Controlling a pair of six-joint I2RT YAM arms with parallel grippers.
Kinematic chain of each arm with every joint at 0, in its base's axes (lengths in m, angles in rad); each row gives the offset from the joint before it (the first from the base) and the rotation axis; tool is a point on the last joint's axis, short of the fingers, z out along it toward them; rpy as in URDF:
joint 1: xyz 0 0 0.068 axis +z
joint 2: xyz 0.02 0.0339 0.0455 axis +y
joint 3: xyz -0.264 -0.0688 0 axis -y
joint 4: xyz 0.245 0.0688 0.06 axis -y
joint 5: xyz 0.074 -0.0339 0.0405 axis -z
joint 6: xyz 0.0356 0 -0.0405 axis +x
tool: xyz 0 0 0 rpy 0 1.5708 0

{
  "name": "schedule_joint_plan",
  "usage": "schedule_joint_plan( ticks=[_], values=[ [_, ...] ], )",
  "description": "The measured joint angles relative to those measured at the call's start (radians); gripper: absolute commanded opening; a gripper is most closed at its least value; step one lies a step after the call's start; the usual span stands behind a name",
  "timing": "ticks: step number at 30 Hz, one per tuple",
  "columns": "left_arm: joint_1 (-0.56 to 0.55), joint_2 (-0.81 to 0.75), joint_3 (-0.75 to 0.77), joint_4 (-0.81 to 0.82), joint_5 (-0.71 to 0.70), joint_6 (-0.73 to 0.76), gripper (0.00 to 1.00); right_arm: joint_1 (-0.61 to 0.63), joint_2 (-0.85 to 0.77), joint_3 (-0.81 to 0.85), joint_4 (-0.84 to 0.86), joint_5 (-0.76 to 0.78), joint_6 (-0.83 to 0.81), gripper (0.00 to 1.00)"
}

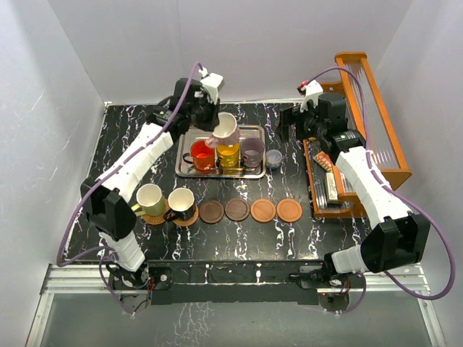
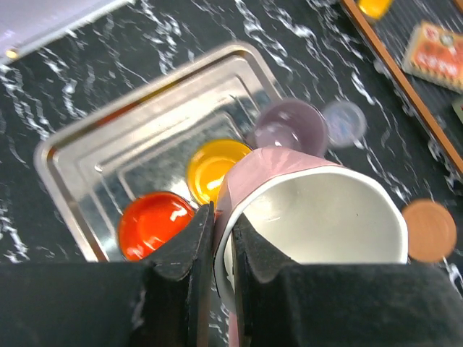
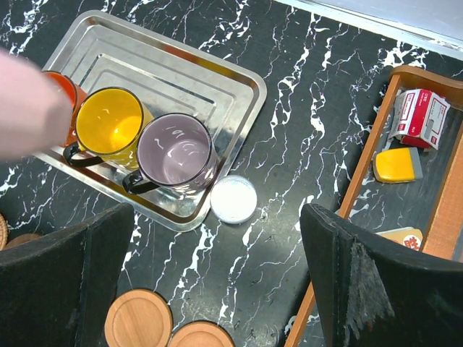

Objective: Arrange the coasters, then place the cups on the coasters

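Note:
My left gripper [image 1: 215, 131] [image 2: 223, 213] is shut on the rim of the pink cup [image 1: 226, 129] [image 2: 318, 217], one finger inside and one outside, holding it tilted above the steel tray [image 1: 249, 130]. On the tray stand the red-orange cup [image 1: 202, 154], the yellow-orange cup [image 1: 228, 152] and the purple-grey cup [image 1: 252, 150]. A cream cup [image 1: 150, 196] and a black cup [image 1: 181, 202] each sit on a wicker coaster at the left of the row. To their right lie two dark coasters [image 1: 212, 212] and two reddish ones [image 1: 276, 210], all bare. My right gripper [image 1: 293, 124] [image 3: 217, 213] hangs open over the table right of the tray.
A small lidded jar [image 1: 273, 157] [image 3: 233, 199] stands just off the tray's right corner. A wooden rack [image 1: 372, 144] with packets fills the right side. White walls close the table in on three sides.

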Motion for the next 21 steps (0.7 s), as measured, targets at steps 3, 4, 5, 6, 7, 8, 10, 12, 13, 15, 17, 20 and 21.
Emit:
schedule_joint_plan(
  ticks=[3,4,5,6,7,8,10,12,13,15,17,20,21],
  values=[
    [-0.062,-0.068,-0.098,-0.025,-0.005,-0.001,0.00,-0.006,0.000,0.000,0.000,-0.003,0.003,0.98],
    [-0.081,-0.084,-0.130,-0.031,-0.005,-0.004,0.00,-0.009,0.000,0.000,0.000,-0.004,0.003,0.98],
    [-0.099,-0.098,-0.165,-0.039,-0.006,-0.008,0.00,-0.010,0.000,0.000,0.000,-0.005,0.003,0.98],
    [-0.115,-0.111,-0.201,-0.045,-0.006,-0.011,0.00,-0.011,0.000,0.000,0.000,-0.006,0.003,0.98],
    [-0.130,-0.121,-0.240,-0.051,-0.008,-0.014,0.00,-0.011,0.000,0.000,0.000,-0.006,0.003,0.98],
    [-0.142,-0.127,-0.271,-0.056,-0.012,-0.016,0.00,-0.012,0.000,0.000,0.000,-0.006,0.003,0.98],
    [-0.163,-0.134,-0.347,-0.069,-0.021,-0.019,0.00,-0.012,0.000,0.000,0.000,-0.006,0.002,0.98],
    [-0.170,-0.134,-0.402,-0.076,-0.024,-0.022,0.00,-0.012,0.000,0.000,0.000,-0.006,0.002,0.98],
    [-0.171,-0.135,-0.428,-0.080,-0.026,-0.023,0.00,-0.012,0.000,0.000,0.000,-0.006,0.002,0.98],
    [-0.171,-0.138,-0.475,-0.085,-0.029,-0.027,0.00,-0.013,0.000,0.000,0.000,-0.005,0.002,0.98],
    [-0.171,-0.147,-0.516,-0.083,-0.029,-0.031,0.00,-0.016,0.000,0.000,0.000,-0.005,0.001,0.98],
    [-0.171,-0.171,-0.560,-0.076,-0.029,-0.034,0.00,-0.019,0.000,0.000,0.000,-0.005,0.001,0.98],
    [-0.171,-0.179,-0.569,-0.074,-0.028,-0.034,0.00,-0.019,0.000,0.000,0.000,-0.005,0.001,0.98]
  ],
)
